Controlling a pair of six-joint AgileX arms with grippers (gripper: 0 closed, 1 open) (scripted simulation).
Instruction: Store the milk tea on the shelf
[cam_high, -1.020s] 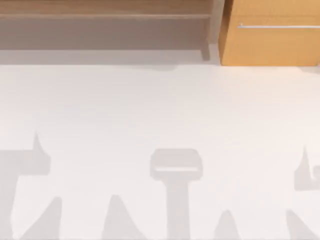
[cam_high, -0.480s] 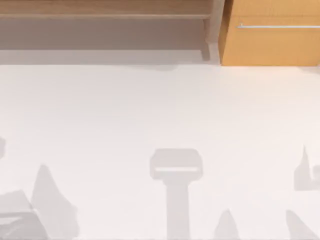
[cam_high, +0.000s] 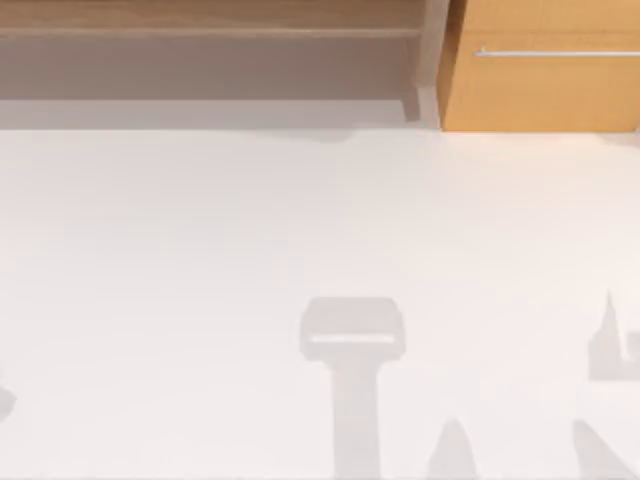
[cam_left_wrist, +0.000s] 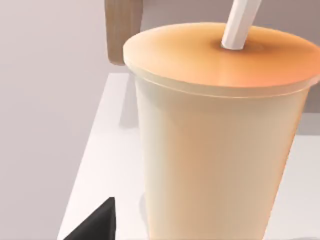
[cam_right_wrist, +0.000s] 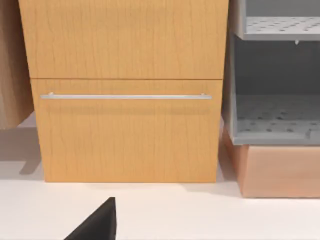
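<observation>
Top view: shelf runs along far left of bench; closed cabinet at far right. Shadows only on the bench surface.

Left wrist view: milk tea stands upright w/ straw, at the bench's left edge, very close to camera. One dark left-gripper finger tip visible beside cup; fingers' state: cannot tell. Risk: off-centre closing could nudge the cup off that edge or tip it.

Right wrist view: right arm idle, facing cabinet; its fingers' state: cannot tell.

Simulated tabletop with wooden cabinet
</observation>
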